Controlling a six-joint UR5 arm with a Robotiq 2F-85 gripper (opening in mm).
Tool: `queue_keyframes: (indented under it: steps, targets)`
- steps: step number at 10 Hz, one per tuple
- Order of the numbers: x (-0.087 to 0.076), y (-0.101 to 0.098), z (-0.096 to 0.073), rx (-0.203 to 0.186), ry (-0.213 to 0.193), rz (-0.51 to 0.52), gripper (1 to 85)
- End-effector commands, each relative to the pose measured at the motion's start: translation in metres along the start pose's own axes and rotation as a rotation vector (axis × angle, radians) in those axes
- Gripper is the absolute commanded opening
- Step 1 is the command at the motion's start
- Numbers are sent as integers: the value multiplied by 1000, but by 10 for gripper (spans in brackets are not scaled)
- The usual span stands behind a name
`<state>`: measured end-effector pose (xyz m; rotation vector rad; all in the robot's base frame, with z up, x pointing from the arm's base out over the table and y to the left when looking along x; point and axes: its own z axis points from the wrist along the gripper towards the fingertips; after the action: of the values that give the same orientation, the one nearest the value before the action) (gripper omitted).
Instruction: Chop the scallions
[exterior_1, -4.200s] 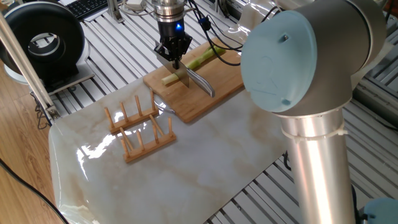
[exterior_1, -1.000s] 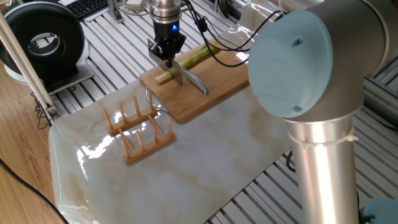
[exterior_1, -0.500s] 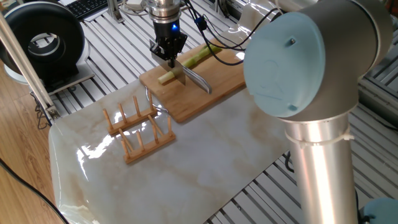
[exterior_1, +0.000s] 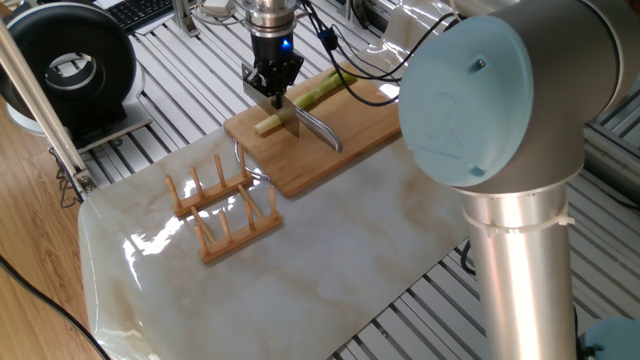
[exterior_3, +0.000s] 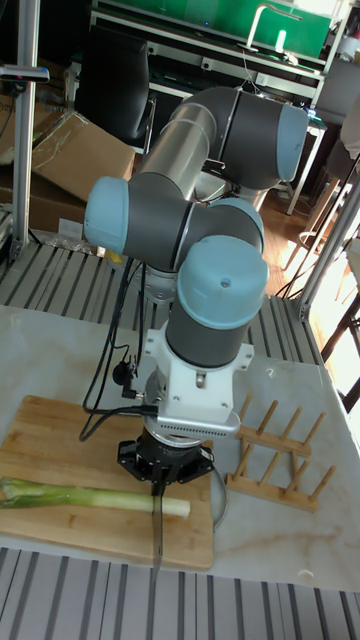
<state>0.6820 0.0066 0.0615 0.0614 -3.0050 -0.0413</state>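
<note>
gripper clamped on knife; blade over scallion near board's left corner; next: press straight down.

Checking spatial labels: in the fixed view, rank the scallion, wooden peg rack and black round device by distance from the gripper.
1. scallion, directly beneath the gripper.
2. wooden peg rack, toward the camera, off the board.
3. black round device, far left.
</note>
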Motion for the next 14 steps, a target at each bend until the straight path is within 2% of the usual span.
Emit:
queue_keyframes:
  steps: [1,4,9,10,12,13,14]
  targets:
    - [2,0,0,17,11,15,10]
    - [1,-1,8,14,0,9,10]
    - [12,-3,-3,0,16,-3,10]
    - [11,-1,2,-4,12,-2,10]
    - [0,-2,21,35,-25,11,10]
    - [3,-1,13,26,-12,9,10]
    - [10,0,-6,6,12,1,10]
